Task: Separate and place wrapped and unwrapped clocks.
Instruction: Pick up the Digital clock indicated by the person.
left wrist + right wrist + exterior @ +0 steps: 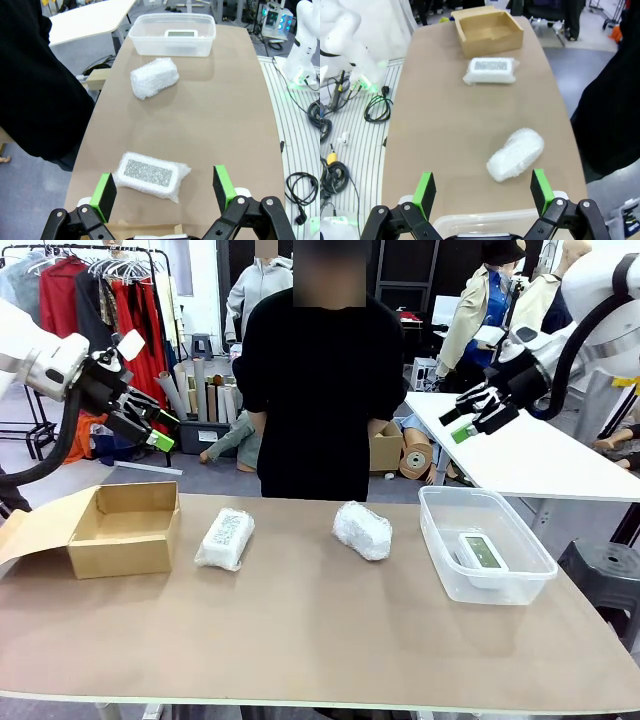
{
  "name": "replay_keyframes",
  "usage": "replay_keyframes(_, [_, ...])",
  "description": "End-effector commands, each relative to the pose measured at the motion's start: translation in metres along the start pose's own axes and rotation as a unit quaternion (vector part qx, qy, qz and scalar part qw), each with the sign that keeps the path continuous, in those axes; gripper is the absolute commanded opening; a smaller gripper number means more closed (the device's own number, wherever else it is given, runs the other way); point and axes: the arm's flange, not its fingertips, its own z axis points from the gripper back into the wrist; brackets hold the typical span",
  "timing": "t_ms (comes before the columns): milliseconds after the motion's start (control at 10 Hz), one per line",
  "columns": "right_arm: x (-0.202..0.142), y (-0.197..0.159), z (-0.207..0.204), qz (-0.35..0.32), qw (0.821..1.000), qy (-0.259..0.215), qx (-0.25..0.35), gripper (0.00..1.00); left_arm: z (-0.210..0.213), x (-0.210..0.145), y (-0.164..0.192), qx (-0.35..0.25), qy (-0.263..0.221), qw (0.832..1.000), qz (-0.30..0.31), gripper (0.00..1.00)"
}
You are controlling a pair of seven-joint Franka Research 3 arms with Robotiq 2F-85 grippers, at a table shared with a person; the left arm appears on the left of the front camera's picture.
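On the table (320, 640) we counted two wrapped bundles (225, 538) ahead of the left pincer (163, 430), one clock (483, 551) under the right pincer (452, 424). Both gaped wide, empty.

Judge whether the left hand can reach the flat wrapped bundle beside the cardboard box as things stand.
Probably yes: the open left hand hovers high up, facing the flat bundle, nothing covers it, and the box stands apart.

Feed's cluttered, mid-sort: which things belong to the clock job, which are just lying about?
Job: flat wrapped bundle, rounder wrapped bundle, bare white clock, clear tub holding it, likely the open cardboard box.
Lying about: black stool, white side table, cardboard rolls.
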Motion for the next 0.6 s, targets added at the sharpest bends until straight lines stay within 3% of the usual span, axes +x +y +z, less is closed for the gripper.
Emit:
replay_keyframes(0, [0.000,-0.002,0.010,0.024,0.999,-0.024,-0.010,1.00,0.002,0.001,0.000,0.001,-0.001,1.000,-0.001,1.00])
replay_keyframes(500, [0.005,0.008,0.032,0.029,0.999,-0.034,-0.023,1.00,0.002,0.001,0.000,0.001,-0.001,1.000,-0.001,1.00])
